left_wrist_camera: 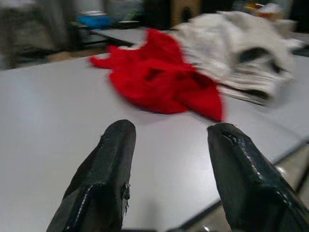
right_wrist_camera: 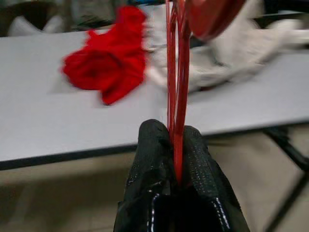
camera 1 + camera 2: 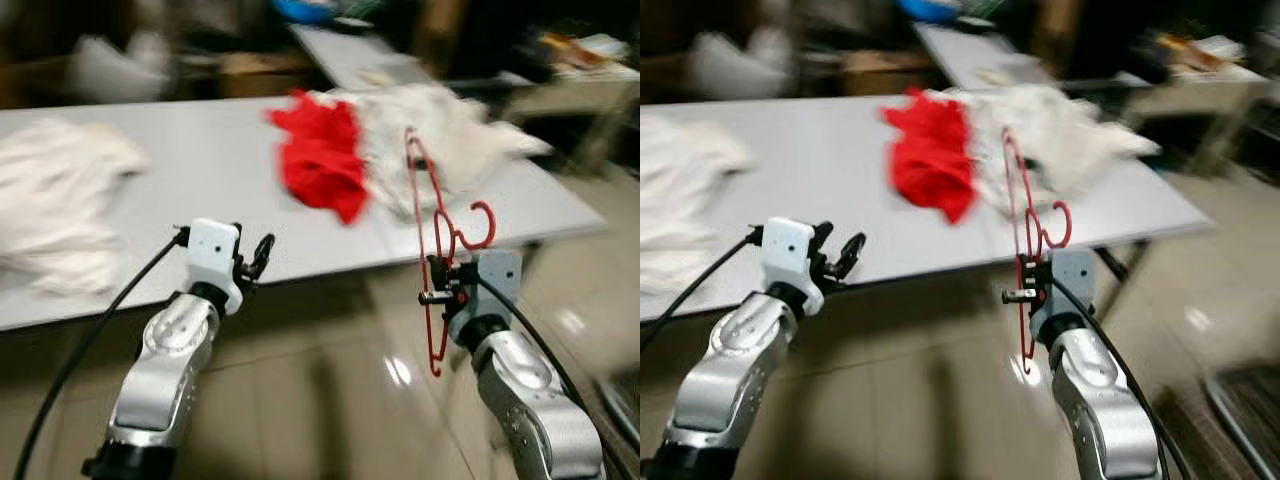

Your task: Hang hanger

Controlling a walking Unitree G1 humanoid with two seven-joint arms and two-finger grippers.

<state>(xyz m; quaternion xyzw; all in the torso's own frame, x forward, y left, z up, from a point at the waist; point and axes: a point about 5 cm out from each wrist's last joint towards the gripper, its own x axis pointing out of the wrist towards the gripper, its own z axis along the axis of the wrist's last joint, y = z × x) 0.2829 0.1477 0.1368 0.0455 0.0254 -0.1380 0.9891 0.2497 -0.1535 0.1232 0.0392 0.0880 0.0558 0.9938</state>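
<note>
Clamping a red hanger [image 3: 432,250], the right pincer [image 3: 447,281] has its two black fingers [image 2: 153,159] pressed together on the thin red wire, held out just off the near edge of the grey table [image 3: 200,170]. The hanger stands nearly upright, its long axis running up and down: part of the frame rises above the grip toward the far side, the lower end dangles below the pincer toward the floor [image 3: 340,400], and the hook [image 3: 480,225] curls out to the right, just above the wrist. The left pincer [image 3: 258,257] sits out to the left at about the same height, fingers [image 1: 108,164] apart with nothing between them, aimed across the table.

On the table lie a red cloth [image 3: 322,155] and, just right of it, a heap of white cloth [image 3: 440,130]; another pale cloth [image 3: 55,200] lies far to the left. All is blurred, so fine detail is lost.

No rail or rod can be made out, so by my judgement the carrying step is under way and the hanging is not yet done. The right arm alone bears the hanger, and the hook facing right and up is what must meet a rail.
</note>
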